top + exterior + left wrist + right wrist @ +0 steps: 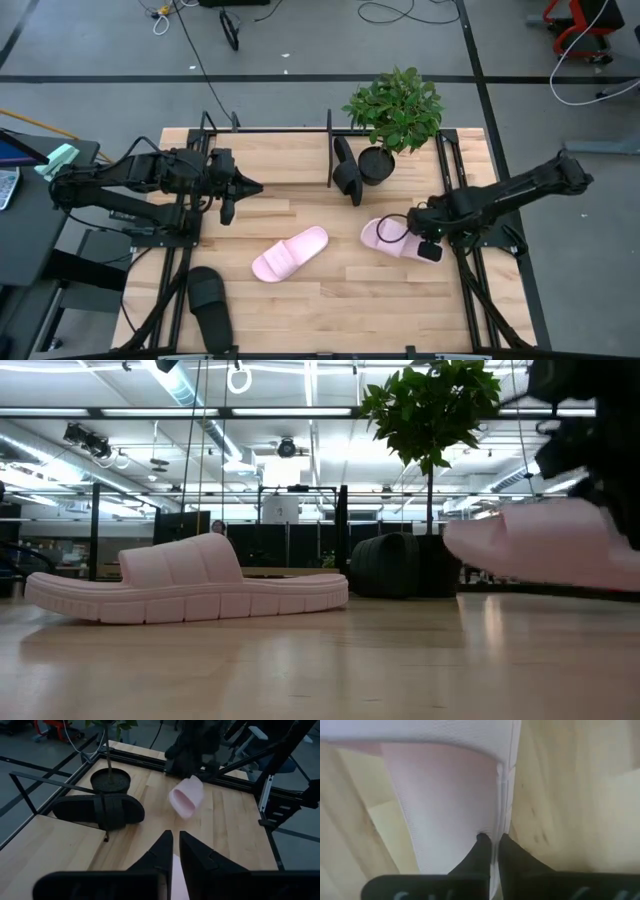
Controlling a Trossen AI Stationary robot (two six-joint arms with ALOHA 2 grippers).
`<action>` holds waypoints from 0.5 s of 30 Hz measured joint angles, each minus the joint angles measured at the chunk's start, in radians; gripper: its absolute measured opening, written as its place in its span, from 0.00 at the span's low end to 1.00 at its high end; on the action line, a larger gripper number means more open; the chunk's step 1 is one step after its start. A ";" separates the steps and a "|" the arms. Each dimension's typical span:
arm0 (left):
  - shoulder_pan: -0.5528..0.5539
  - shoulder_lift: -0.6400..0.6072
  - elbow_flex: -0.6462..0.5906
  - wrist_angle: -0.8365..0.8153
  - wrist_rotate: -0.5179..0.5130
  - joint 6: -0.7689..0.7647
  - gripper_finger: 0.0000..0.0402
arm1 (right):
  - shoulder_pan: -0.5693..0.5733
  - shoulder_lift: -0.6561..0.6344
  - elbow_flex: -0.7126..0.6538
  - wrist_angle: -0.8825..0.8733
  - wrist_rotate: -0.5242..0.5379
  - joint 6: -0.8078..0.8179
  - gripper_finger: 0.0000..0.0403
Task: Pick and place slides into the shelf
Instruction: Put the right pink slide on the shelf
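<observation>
My right gripper [412,230] [494,842] is shut on a pale pink slide [385,238] at the table's right, which also shows in the low view [550,545] and the left wrist view [186,797]. A second pink slide [290,253] [190,585] lies flat on its sole mid-table. One black slide [210,305] lies near the table's near-left corner. Another black slide [348,170] [97,810] stands on its side against the black tube shelf [330,150] at the far edge. My left gripper [258,187] [176,840] hovers shut at the table's left and touches nothing. My right gripper pinches the pink slide's sole at its side edge [502,822] between the two fingers. The fingers come from the table's right, pointing almost straight down. The slide sits tilted, and its end toward the table's left [470,545] is raised off the wood.
A potted plant [395,110] stands at the far edge, right of the shelf, with its dark pot [377,165] beside the standing black slide. Black arm frames [460,200] run along both table sides. Bare wood [350,300] lies toward the near edge.
</observation>
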 joint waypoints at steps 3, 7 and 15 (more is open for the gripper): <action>0.000 0.000 0.000 0.000 0.000 0.000 0.08 | 0.058 -0.010 0.059 -0.024 0.067 -0.024 0.03; 0.000 0.000 0.000 0.000 0.000 -0.015 0.09 | 0.108 -0.002 0.167 -0.042 0.186 -0.068 0.03; 0.000 0.000 0.000 0.000 0.001 -0.114 0.14 | 0.117 0.102 0.489 -0.153 0.446 -0.198 0.03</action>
